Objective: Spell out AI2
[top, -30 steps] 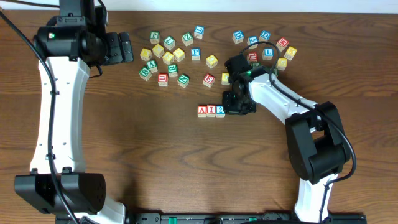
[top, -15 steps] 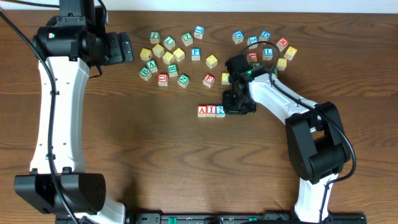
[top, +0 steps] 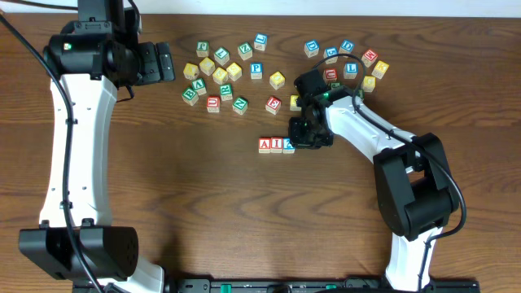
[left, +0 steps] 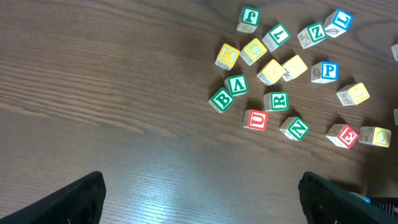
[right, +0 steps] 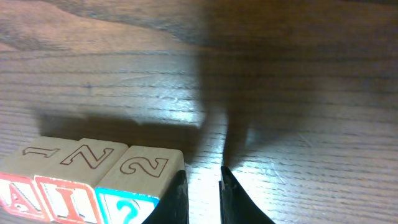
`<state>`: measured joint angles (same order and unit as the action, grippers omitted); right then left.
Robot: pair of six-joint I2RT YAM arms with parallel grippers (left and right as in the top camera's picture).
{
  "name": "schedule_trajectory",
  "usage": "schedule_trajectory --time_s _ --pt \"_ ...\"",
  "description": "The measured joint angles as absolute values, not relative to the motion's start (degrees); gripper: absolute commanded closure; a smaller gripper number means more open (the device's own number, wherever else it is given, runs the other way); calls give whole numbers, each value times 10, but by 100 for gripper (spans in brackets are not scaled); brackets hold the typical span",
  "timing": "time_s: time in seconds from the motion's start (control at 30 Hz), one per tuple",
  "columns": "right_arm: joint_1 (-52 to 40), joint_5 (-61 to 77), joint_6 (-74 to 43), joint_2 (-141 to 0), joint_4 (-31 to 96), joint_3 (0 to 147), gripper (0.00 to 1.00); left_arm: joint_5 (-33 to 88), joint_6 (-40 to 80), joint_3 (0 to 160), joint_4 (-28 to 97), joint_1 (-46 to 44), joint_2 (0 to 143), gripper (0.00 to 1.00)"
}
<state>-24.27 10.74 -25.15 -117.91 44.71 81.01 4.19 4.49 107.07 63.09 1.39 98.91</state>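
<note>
Three blocks stand in a row on the table: a red A (top: 264,146), a red I (top: 277,146) and a blue 2 (top: 287,146). In the right wrist view the 2 block (right: 140,171) is at the right end of the row, next to the I (right: 84,162) and the A (right: 34,158). My right gripper (right: 204,196) is slightly open and empty, and its left finger touches the right side of the 2 block. From overhead it (top: 303,138) partly covers that block. My left gripper (left: 199,199) is open and empty, high at the far left (top: 163,63).
Several loose letter blocks lie scattered at the back centre (top: 224,73) and back right (top: 350,61). The nearest ones, a red block (top: 273,103) and a yellow block (top: 295,102), sit just behind the row. The left wrist view shows the left cluster (left: 273,68).
My right gripper has edged slightly left against the 2 block, now covering part of it from overhead. The left arm has not moved.
</note>
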Motion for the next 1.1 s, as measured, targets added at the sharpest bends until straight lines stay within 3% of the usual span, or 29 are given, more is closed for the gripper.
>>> schedule_trajectory --time_s 0.4,0.7,0.77,0.87,0.93,0.97,1.1 --pt "-247 118 -246 -1179 433 810 89 42 45 1071 631 14 989 2" --pt "-231 102 -219 -1159 509 856 81 42 45 1071 631 14 989 2" --pt "-220 86 -212 -1134 540 879 75 42 45 1071 631 14 989 2" --pt "-205 68 -199 -1078 576 916 49 42 45 1071 631 14 989 2" --pt "-197 59 -194 -1032 595 938 11 42 45 1071 631 14 989 2" --pt "-194 56 -190 -1008 610 947 1 42 45 1071 631 14 989 2" --pt "-189 27 -177 -899 664 959 1 42 45 1071 631 14 989 2"
